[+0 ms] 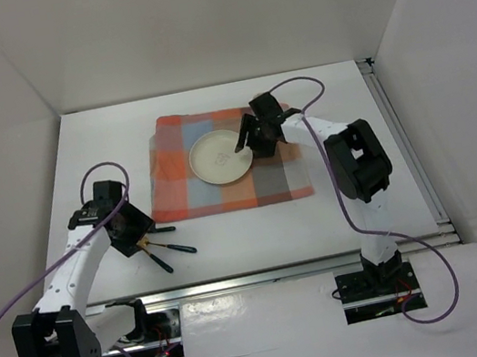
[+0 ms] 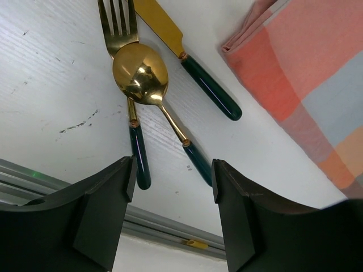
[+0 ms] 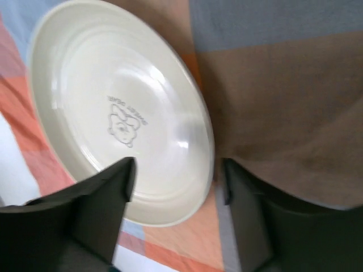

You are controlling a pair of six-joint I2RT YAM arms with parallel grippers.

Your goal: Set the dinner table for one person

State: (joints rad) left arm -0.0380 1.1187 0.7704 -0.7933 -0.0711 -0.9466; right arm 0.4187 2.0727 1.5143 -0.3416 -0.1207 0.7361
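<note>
Table [image 1: 257, 231] spreads ahead of my bases, bearing cloth [image 1: 223, 195] and plate [image 1: 221, 157]. My right gripper [image 3: 176, 192] is spread and empty over the plate's rim. My left gripper [image 2: 173, 198] gapes empty above spoon [image 2: 140, 73], fork [image 2: 119, 22] and knife [image 2: 187, 59], which lie off the cloth. Hazards: the spoon overlies the fork, so pinching one handle may drag the other. A careless right-hand nudge could tilt the plate or rumple the cloth.

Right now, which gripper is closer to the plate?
Right. The right gripper hangs over the plate's rim; the left gripper is off the cloth, above the cutlery.
</note>
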